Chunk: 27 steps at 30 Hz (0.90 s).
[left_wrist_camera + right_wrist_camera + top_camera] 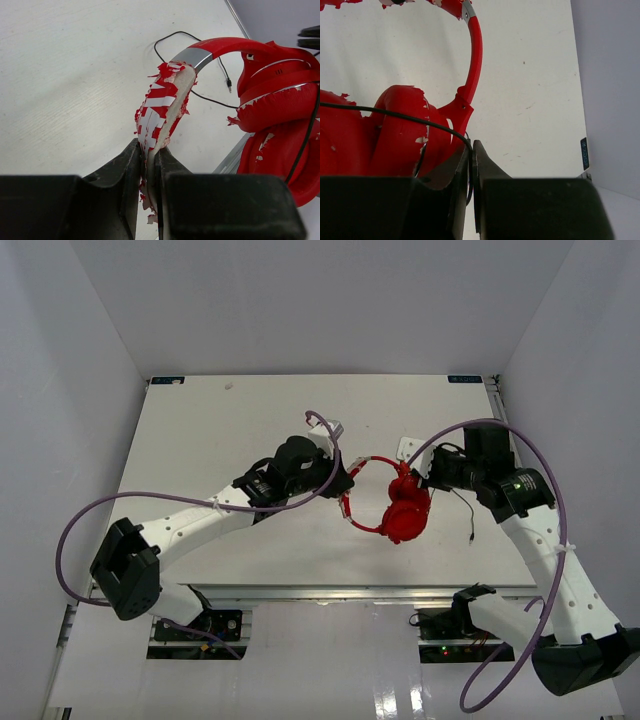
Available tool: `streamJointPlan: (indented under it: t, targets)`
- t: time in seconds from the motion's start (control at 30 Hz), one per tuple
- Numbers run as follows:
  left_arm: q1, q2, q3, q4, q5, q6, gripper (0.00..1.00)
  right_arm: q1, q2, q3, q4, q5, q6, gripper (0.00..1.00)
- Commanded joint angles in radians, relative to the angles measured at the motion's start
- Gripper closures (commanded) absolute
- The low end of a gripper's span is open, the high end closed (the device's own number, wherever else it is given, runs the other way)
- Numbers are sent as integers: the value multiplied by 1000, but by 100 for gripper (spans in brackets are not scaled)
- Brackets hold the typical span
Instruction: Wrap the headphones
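Note:
The red headphones (404, 514) are held up over the middle of the white table, earcups together at the right side. My left gripper (347, 480) is shut on the peeling red-and-white headband padding (162, 106), seen at its jaws in the left wrist view (149, 161). The earcups (280, 117) hang to the right there. My right gripper (418, 478) is shut on the thin dark cable (395, 115), pinched between its jaws in the right wrist view (471, 150), just beside an earcup (400, 132). The cable's free end (470, 525) trails to the right, with its plug (228, 85) on the table.
Purple robot cables (90, 515) loop off both arms (545, 480). White walls close in the table (220, 420) at left, right and back. The table's front edge with a metal rail (330, 590) runs just below the headphones.

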Motion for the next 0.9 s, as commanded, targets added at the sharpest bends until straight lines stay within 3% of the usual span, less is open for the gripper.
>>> streamJointPlan:
  t: [0.0, 0.6, 0.87]
  targets:
    - [-7, -61, 8, 36, 128, 48, 100, -17, 33, 53, 52, -84, 54, 90]
    - [-28, -114, 3, 35, 172, 39, 100, -55, 46, -89, 180, -173, 205, 85]
    - [-30, -145, 2, 18, 155, 34, 100, -114, 60, -60, 216, -322, 307, 77]
